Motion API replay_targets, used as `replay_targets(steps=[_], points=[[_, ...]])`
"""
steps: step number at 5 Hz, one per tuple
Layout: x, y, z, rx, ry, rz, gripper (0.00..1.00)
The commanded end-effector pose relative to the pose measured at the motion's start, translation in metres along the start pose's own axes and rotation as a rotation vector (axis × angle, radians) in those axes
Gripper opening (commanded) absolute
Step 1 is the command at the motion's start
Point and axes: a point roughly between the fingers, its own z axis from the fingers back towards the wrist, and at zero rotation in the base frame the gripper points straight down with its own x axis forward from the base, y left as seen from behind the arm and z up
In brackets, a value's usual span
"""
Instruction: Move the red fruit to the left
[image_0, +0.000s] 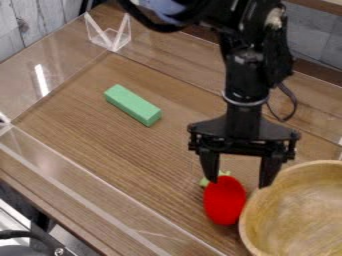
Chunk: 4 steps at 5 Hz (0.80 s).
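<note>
The claw (239, 168) hangs open, pointing down, its 2 fingers spread just above the fruit (225, 199) and holding nothing. The fruit lies on the table (107, 150) at lower right, just beside the bowl (297, 215). A green block (132, 104) sits well apart, upper left.
</note>
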Motion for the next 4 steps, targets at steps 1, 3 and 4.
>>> replay_targets(steps=[1, 3, 4], points=[[0.002, -0.009, 0.005, -0.04, -0.056, -0.027, 1.0], [-0.011, -0.008, -0.009, -0.023, -0.047, -0.099, 1.0], [-0.015, -0.006, -0.008, -0.015, -0.043, -0.13, 1.0]])
